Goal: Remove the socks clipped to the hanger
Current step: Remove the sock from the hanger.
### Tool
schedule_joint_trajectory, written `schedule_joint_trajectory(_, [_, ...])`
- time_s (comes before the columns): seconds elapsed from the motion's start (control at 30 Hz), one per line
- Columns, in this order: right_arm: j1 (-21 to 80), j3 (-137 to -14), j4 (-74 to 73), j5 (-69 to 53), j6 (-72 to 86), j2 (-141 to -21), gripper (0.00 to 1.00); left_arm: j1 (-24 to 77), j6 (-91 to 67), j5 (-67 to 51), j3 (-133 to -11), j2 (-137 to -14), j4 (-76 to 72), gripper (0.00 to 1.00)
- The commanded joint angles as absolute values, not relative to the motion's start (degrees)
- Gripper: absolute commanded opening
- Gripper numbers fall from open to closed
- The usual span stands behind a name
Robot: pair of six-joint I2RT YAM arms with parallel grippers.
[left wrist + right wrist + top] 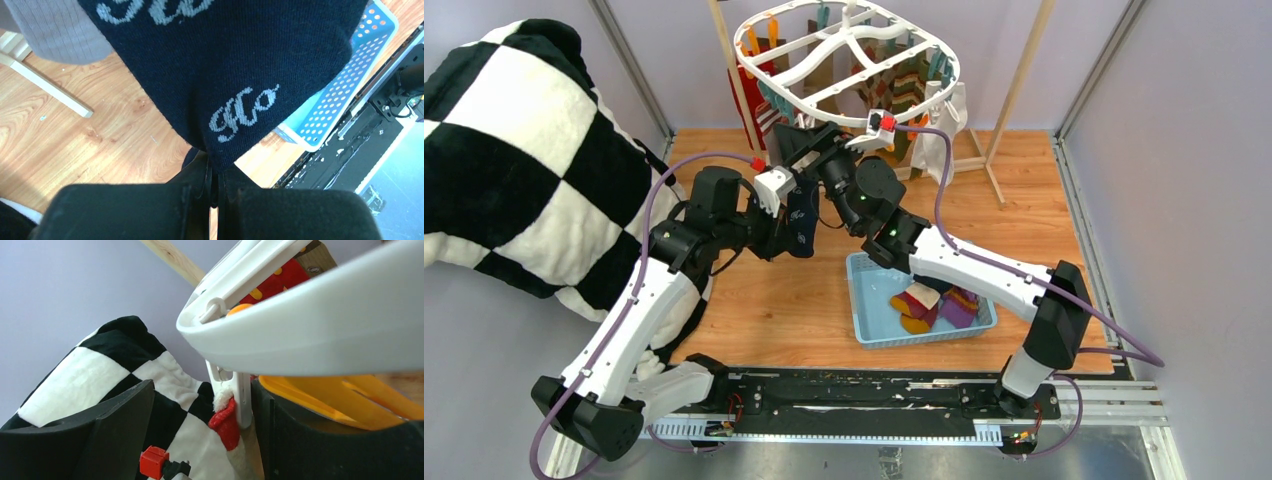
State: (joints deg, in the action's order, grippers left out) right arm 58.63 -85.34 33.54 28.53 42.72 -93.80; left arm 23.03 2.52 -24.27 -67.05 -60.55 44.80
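Sock (225, 75) tight in left tool (216, 176)

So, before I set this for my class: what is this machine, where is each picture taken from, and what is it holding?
Two robot arms stand at a wooden table, each ending in a two-finger gripper. The wide picture looks down from above; the other two come from cameras on the wrists. The left gripper is shut on a navy sock. The right gripper reaches up under the white hanger, with a red and white sock hanging between its open jaws. A blue tray holds a few socks. A checked blanket lies on the left.
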Motion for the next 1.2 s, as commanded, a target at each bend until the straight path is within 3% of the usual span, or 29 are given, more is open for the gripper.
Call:
schedule_joint_trajectory(0.0, [57.21, -88.06, 33.06, 29.99, 44.78, -95.12, 0.74, 23.73, 2.2, -24.72, -67.34, -60.06, 44.64, 0.0])
schedule_joint_trajectory(0.23, [55.71, -90.29, 33.4, 29.96, 45.38, -96.15, 0.64, 24.12, 2.28, -23.8, -67.24, -60.47, 44.65, 0.0])
schedule_joint_trajectory(0.63, [53.23, -90.63, 33.83, 26.74, 46.58, -96.59, 0.34, 24.52, 2.97, -22.16, -66.94, -59.63, 44.65, 0.0])
schedule_joint_trajectory(0.9, [51.26, -87.6, 39.0, 21.88, 49.28, -95.28, 0.2, 24.52, 3.38, -18.53, -65.59, -59.02, 44.77, 0.0])
schedule_joint_trajectory(0.97, [50.71, -86.71, 40.54, 20.48, 50.8, -95.06, 0.24, 24.52, 3.49, -17.69, -65.25, -59.09, 44.8, 0.0])
schedule_joint_trajectory(1.17, [50.53, -83.51, 41.11, 22.03, 52.1, -92.98, 0.59, 24.52, 3.69, -17.54, -64.86, -58.89, 44.77, 0.0])
